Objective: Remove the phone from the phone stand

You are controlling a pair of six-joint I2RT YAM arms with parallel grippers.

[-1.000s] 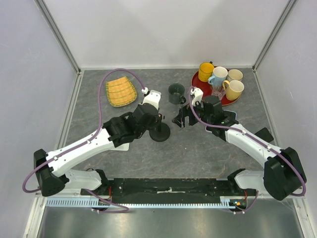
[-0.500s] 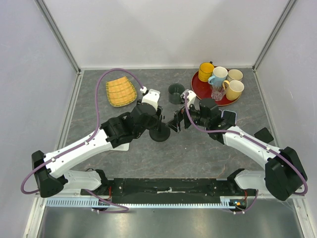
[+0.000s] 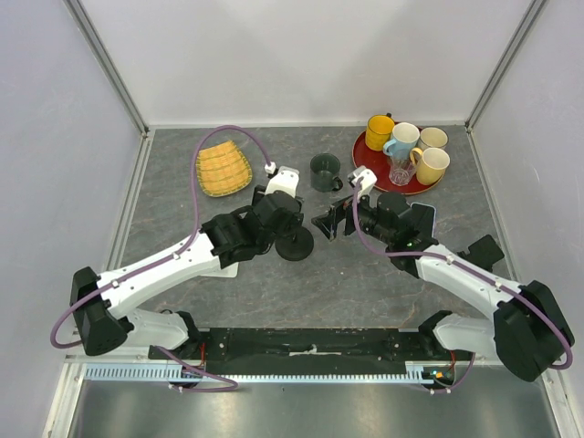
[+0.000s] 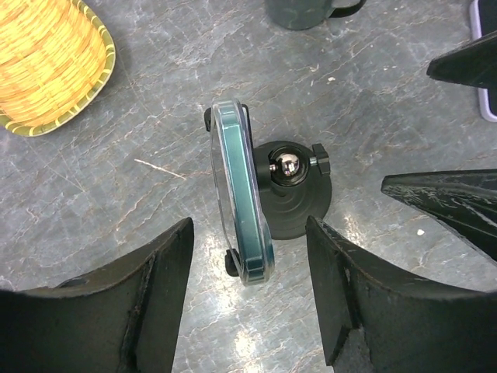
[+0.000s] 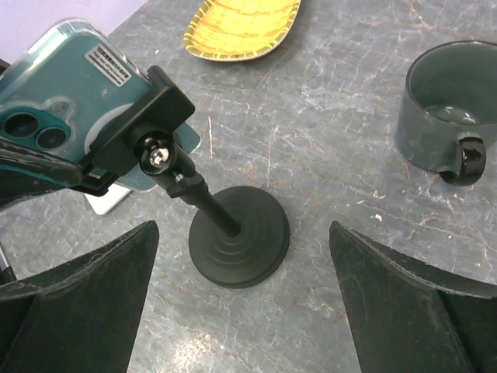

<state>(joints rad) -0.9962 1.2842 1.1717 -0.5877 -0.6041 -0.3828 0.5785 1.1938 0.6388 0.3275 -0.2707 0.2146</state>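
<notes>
A teal phone in a clear case [image 4: 241,198] is clamped upright on edge in a black stand with a round base [image 4: 299,206]. My left gripper [image 4: 248,227] is open, one finger on each side of the phone's near end and neither touching it. In the right wrist view the phone's back [image 5: 58,101] sits in the stand's clamp [image 5: 147,109] above the base [image 5: 239,235]. My right gripper [image 5: 242,229] is open and empty, pointing at the stand from its right side. From the top, the left gripper [image 3: 276,217] hides the phone, and the right gripper [image 3: 330,219] is just right of the base [image 3: 294,244].
A yellow woven basket [image 3: 223,168] lies at back left. A dark green mug [image 3: 324,172] stands behind the stand. A red tray [image 3: 361,146] with several mugs is at back right. A flat dark device [image 3: 424,214] lies by the right arm.
My right gripper has barely moved. My left gripper has stayed over the phone, its arm shifting slightly right.
</notes>
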